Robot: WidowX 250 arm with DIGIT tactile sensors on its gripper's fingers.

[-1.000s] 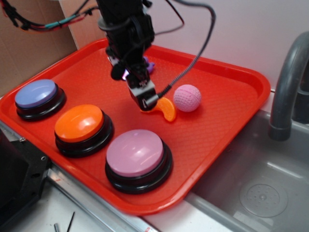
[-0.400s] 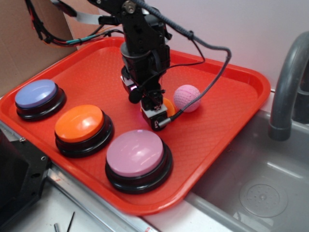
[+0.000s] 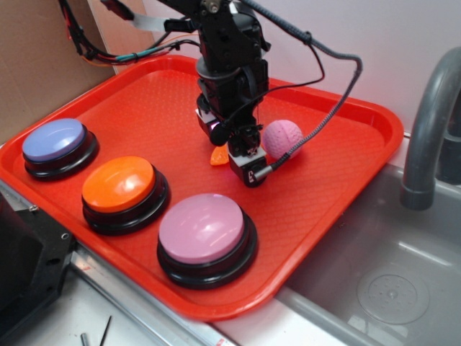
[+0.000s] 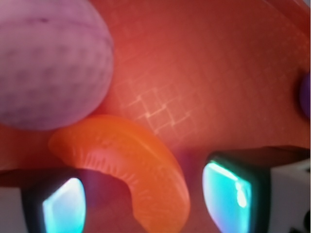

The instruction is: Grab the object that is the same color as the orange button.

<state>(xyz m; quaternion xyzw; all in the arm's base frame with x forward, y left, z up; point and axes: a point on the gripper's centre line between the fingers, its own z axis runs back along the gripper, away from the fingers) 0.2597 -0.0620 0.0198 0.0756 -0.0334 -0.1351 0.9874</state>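
Note:
The orange slice toy [image 4: 141, 170] lies on the red tray [image 4: 204, 73] between my two fingers, with a gap on each side. In the exterior view only its tip [image 3: 218, 156] shows, left of my gripper [image 3: 241, 162]. My gripper is open and low over the tray, straddling the slice. The pink dimpled ball [image 3: 282, 138] [image 4: 48, 63] sits just beyond the slice, touching or nearly touching it. The orange button [image 3: 119, 184] stands at the tray's front left.
A blue-purple button [image 3: 54, 140] is at the tray's left and a pink button [image 3: 203, 228] at the front. A purple toy [image 4: 306, 94] shows at the wrist view's right edge. A sink [image 3: 389, 288] and grey faucet [image 3: 425, 122] lie right of the tray.
My gripper has moved right and down, from beside the slice's left end to straddling it. The slice now is mostly hidden under the gripper in the exterior view.

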